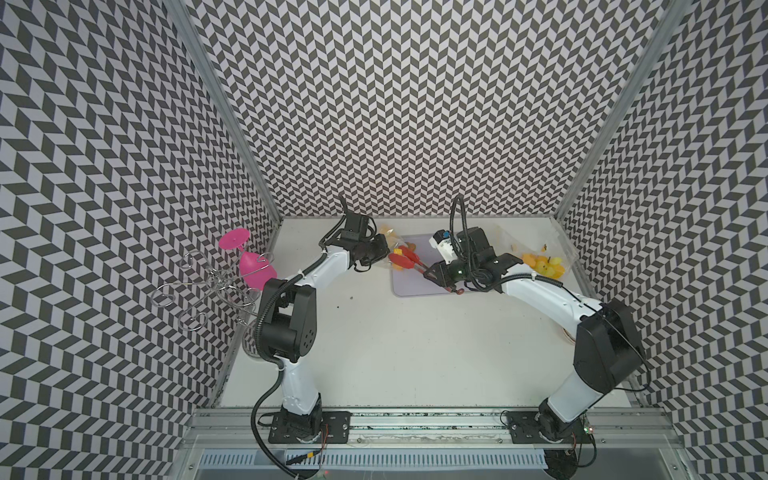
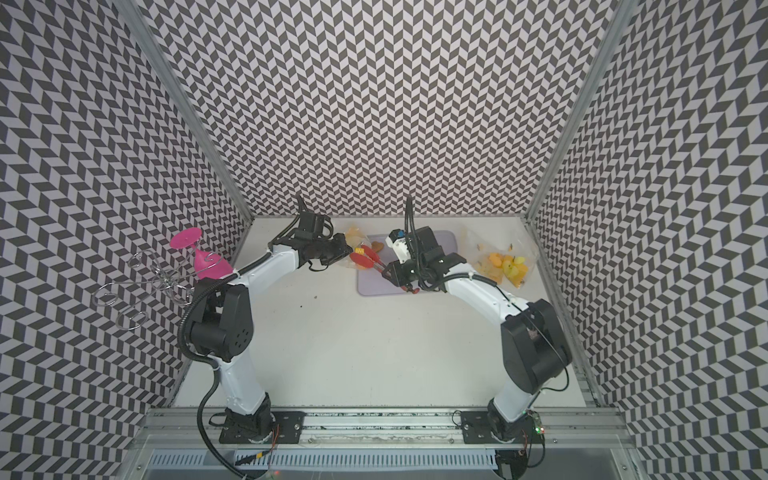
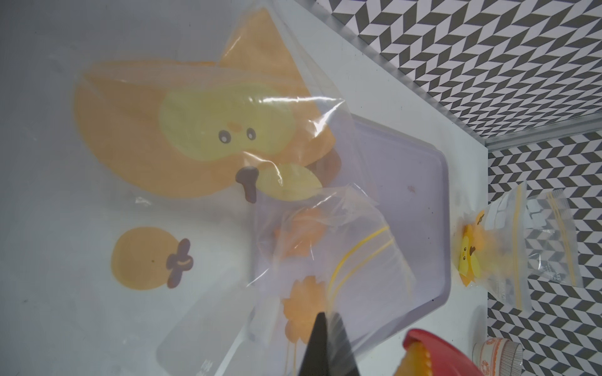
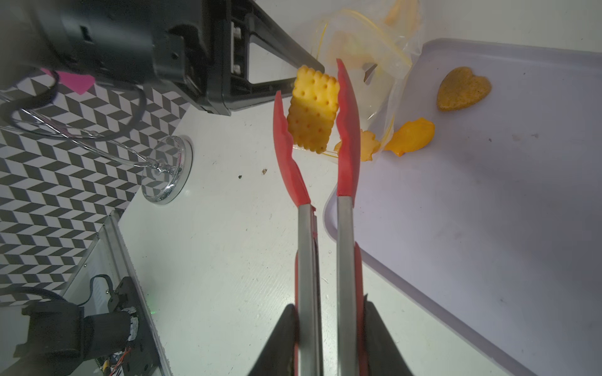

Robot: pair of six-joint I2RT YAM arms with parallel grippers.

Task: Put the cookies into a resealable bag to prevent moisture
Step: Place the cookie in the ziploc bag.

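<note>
- Left gripper (image 1: 383, 249): clenched on the mouth edge of the resealable bag (image 3: 325, 130), at the tray's far-left corner.
- Right gripper (image 4: 329, 312): clamped on the handles of the red-tipped tongs (image 4: 345, 156).
- Square cracker (image 4: 312, 109): pinched between the tong tips, in the air just beside the bag mouth.
- Lavender tray (image 4: 488, 211), far centre: carries the heart cookie (image 4: 462, 92) and the fish cookie (image 4: 412, 136).
- Star cookie (image 4: 369, 146): at the bag mouth.

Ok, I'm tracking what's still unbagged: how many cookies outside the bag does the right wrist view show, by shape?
Square cracker, in the tongs: 1
Heart cookie, on the tray: 1
Fish cookie: 1
Total: 3, leaving out a jagged orange shape by the bag that may be print.
</note>
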